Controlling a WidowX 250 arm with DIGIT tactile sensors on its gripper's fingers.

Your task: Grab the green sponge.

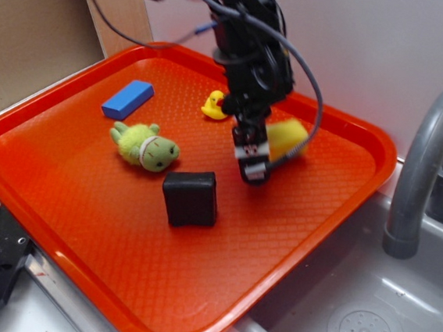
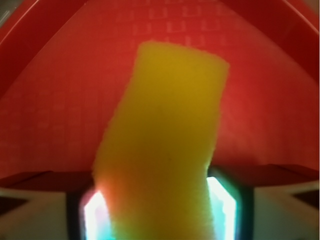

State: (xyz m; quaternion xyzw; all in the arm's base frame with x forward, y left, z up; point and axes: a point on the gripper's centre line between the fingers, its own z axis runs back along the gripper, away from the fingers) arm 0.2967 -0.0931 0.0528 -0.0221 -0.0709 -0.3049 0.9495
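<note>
The green sponge [image 2: 165,140] is a yellow foam block that fills the middle of the wrist view, between the two fingers at the bottom. My gripper [image 2: 159,212] is still closing on it, one bright pad on each side. In the exterior view the sponge [image 1: 287,135] sticks out to the right of my gripper [image 1: 255,157], tilted, over the right part of the orange tray [image 1: 61,198]. Whether the sponge's lower end rests on the tray is hard to tell. Its dark layer shows only as a thin edge low on its right side.
On the tray lie a black block [image 1: 190,198], a fuzzy green plush toy [image 1: 144,147], a blue block [image 1: 127,99] and a small yellow duck [image 1: 214,106]. A grey faucet [image 1: 425,170] and sink basin [image 1: 363,321] are to the right. Cardboard stands at the back left.
</note>
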